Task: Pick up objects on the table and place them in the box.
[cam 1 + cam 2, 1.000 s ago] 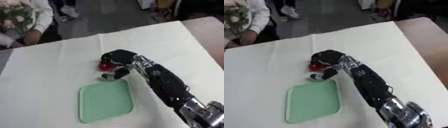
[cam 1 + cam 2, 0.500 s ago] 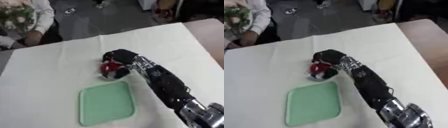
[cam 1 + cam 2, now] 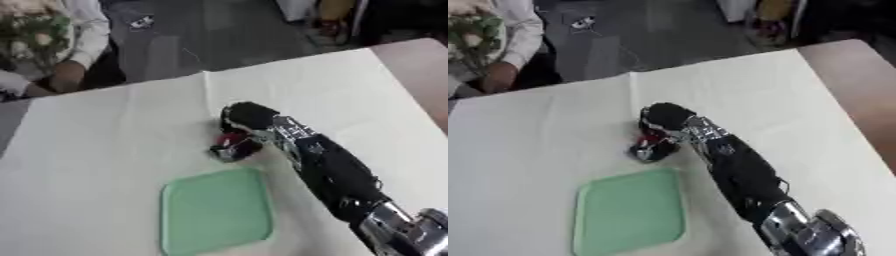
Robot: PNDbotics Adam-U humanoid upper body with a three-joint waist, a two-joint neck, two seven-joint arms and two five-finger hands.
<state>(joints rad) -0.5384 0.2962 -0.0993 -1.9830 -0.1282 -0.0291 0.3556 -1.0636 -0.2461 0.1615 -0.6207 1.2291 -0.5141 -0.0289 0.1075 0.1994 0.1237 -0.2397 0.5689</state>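
A small red object [image 3: 233,139] lies on the white table, just beyond the far edge of a flat green tray [image 3: 215,210]. My right hand [image 3: 245,125] reaches in from the lower right and sits over the red object, its dark fingers [image 3: 225,150] curled round it. Most of the red object is hidden under the hand. The tray holds nothing. My left hand shows in neither view.
The white tablecloth [image 3: 105,130] covers the table; bare brown wood [image 3: 420,75] shows at the right edge. A person holding flowers [image 3: 35,35] sits at the far left edge, away from the object.
My right hand's fingers have curled in round the red object; one second ago they were spread beside it. The camera has also shifted a little.
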